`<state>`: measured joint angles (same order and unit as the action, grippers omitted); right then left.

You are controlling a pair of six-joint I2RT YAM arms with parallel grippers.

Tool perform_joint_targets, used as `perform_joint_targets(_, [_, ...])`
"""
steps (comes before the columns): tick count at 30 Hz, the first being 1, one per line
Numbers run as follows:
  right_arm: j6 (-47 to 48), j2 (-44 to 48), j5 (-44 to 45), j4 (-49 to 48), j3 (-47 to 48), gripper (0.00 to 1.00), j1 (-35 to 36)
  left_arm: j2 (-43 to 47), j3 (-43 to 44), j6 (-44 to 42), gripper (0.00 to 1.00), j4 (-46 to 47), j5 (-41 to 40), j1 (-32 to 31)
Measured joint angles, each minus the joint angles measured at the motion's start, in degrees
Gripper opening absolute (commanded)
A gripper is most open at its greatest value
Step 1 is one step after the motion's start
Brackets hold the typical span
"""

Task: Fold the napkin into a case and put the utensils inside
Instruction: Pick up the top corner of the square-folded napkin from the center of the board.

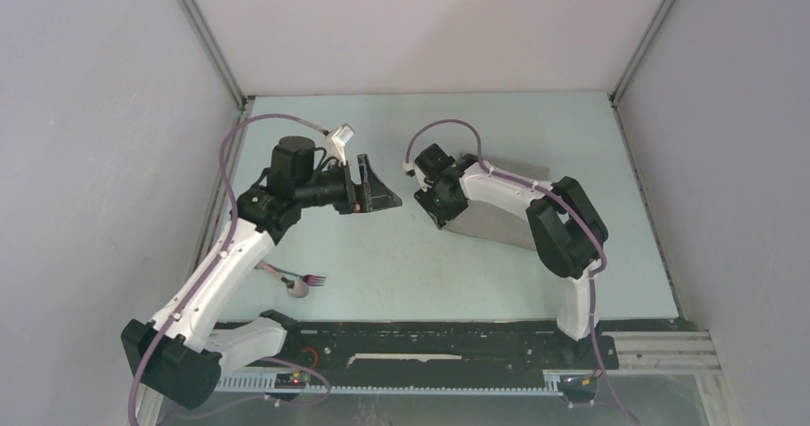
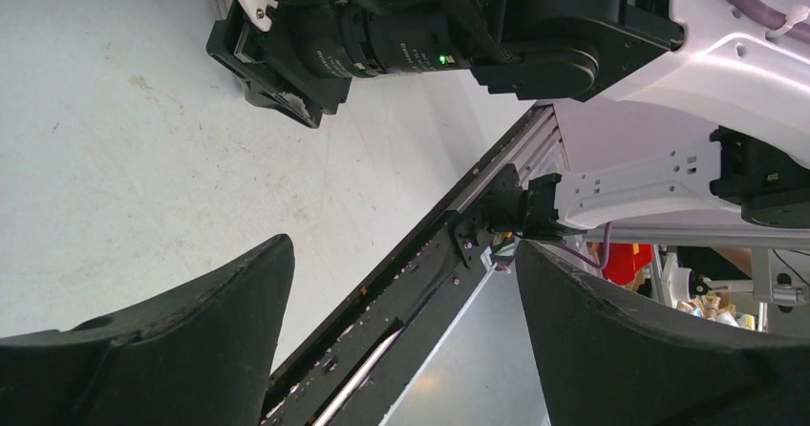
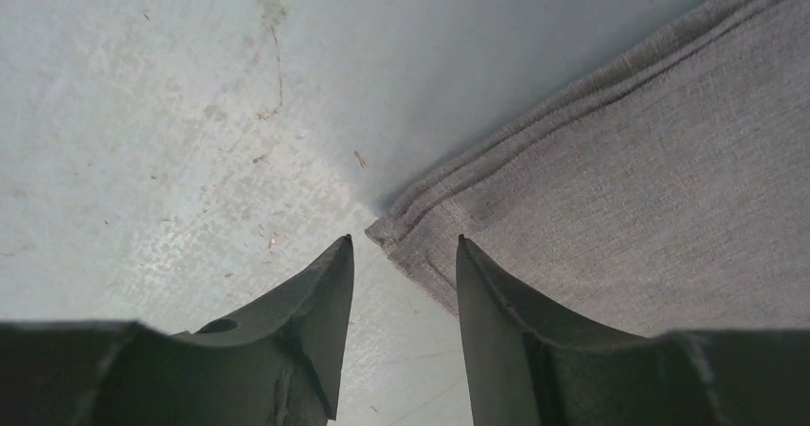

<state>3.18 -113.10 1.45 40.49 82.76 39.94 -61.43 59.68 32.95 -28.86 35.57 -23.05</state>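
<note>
The light-grey napkin (image 1: 489,223) lies folded in flat layers right of the table's centre, partly under my right arm. In the right wrist view its layered corner (image 3: 392,232) lies just ahead of the fingertips. My right gripper (image 1: 439,211) (image 3: 403,244) is open and low over that left corner, holding nothing. My left gripper (image 1: 382,189) (image 2: 401,244) is wide open and empty, raised above the table and pointing toward the right gripper. The fork (image 1: 313,280) and spoon (image 1: 297,289), with pinkish-purple handles, lie on the table near the left arm.
A black rail (image 1: 420,338) runs along the near table edge, also in the left wrist view (image 2: 401,292). Grey walls enclose the left, back and right sides. The right arm's wrist (image 2: 420,25) fills the top of the left wrist view.
</note>
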Motion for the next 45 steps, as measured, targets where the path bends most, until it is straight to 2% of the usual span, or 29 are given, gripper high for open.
perform_joint_targets(4, [0.76,-0.68,0.22,-0.07,1.22,0.39,0.28,0.0,0.0,0.02,0.92,-0.07,-0.07,0.09])
perform_joint_targets(13, [0.85,-0.92,1.66,0.13,1.29,0.41,0.48,0.0,-0.66,0.04,0.92,0.17,0.07,0.11])
perform_joint_targets(24, [0.68,-0.92,1.73,-0.17,-0.55,0.33,0.74,-0.02,-1.81,0.22,0.92,0.5,0.63,0.22])
perform_joint_targets(37, [0.37,-0.81,1.6,-1.14,-1.55,0.15,0.94,0.0,-1.81,0.59,0.93,0.87,0.66,0.22])
perform_joint_targets(45, [-0.04,0.57,-0.24,-2.27,-2.86,0.14,0.13,0.0,-1.97,1.03,0.92,1.18,0.87,0.2])
